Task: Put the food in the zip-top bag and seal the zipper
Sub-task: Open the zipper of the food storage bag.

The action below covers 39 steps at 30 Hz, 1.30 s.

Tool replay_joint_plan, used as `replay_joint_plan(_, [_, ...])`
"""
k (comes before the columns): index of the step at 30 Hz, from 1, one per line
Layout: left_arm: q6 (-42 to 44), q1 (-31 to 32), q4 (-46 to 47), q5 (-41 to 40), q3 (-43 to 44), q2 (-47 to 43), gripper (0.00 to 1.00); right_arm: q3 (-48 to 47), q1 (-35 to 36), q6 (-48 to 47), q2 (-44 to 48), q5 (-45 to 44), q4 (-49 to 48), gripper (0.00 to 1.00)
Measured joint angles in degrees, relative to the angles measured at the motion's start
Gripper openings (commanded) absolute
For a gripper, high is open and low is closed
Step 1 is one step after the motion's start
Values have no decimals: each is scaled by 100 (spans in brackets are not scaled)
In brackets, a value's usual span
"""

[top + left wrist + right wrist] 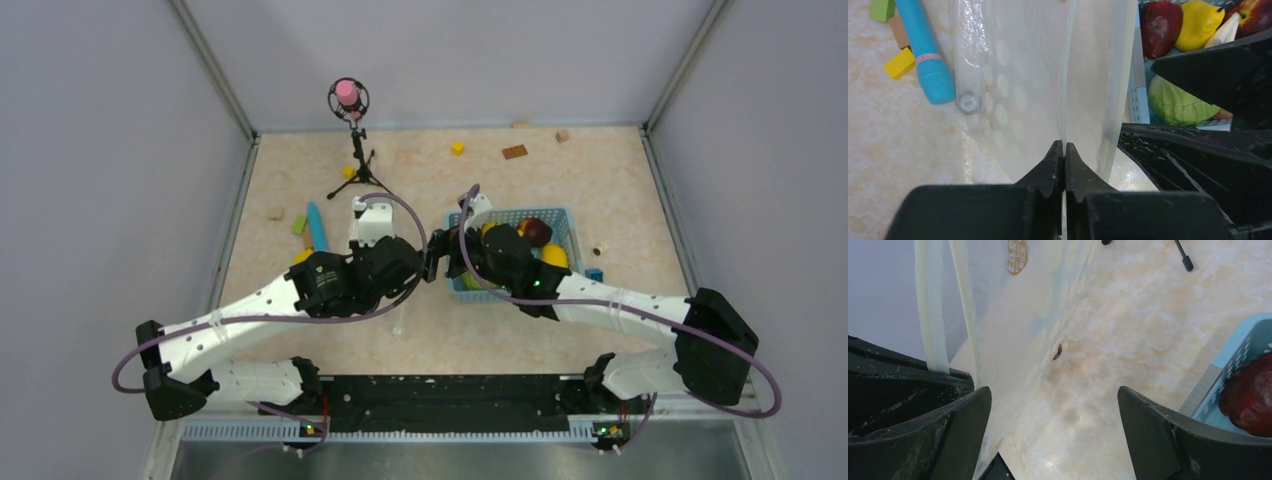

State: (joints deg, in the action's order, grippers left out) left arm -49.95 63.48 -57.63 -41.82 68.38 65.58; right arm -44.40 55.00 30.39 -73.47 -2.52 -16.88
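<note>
My left gripper (1064,146) is shut on the edge of the clear zip-top bag (1013,75), which has white dots and hangs in front of it. The zipper (1066,75) runs up from the closed jaws. My right gripper (1053,402) is open and empty, just right of the bag (998,315) and above the table; two pale zipper strips (930,305) show there. The food lies in the blue basket (570,222): dark red apples (1160,22), a yellow piece (1200,22), a green round one (1178,102) and a white piece (1228,31). The two grippers meet left of the basket (436,255).
A blue cylinder (923,50) lies left of the bag with a yellow block (898,62) and a green block (882,9). A microphone on a tripod (350,100) stands at the back. Small blocks (514,152) lie near the back wall. Walls enclose the table.
</note>
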Motion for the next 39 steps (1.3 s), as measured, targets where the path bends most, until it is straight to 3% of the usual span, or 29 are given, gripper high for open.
replay_joint_plan(8, [72, -4, 201, 59, -15, -210, 0, 17, 0, 352, -197, 24, -844, 94])
replay_joint_plan(24, [177, -90, 398, 221, -184, -212, 0, 461, 2, 518, 286, 168, -1180, 92])
replay_joint_plan(25, [197, -94, 420, 245, -186, -212, 0, 452, 2, 516, 240, 173, -1185, 87])
replay_joint_plan(29, [258, -107, 496, 345, -190, -212, 0, 275, 4, 468, -258, 81, -1121, 45])
replay_joint_plan(33, [407, -118, 527, 511, -240, -304, 0, 219, 11, 435, -699, -9, -942, 12])
replay_joint_plan(35, [485, -118, 461, 664, -238, -367, 0, 210, 11, 431, -763, -28, -785, 0])
replay_joint_plan(39, [511, -118, -87, 883, -31, -391, 0, -83, 11, 413, -772, -28, -144, 0])
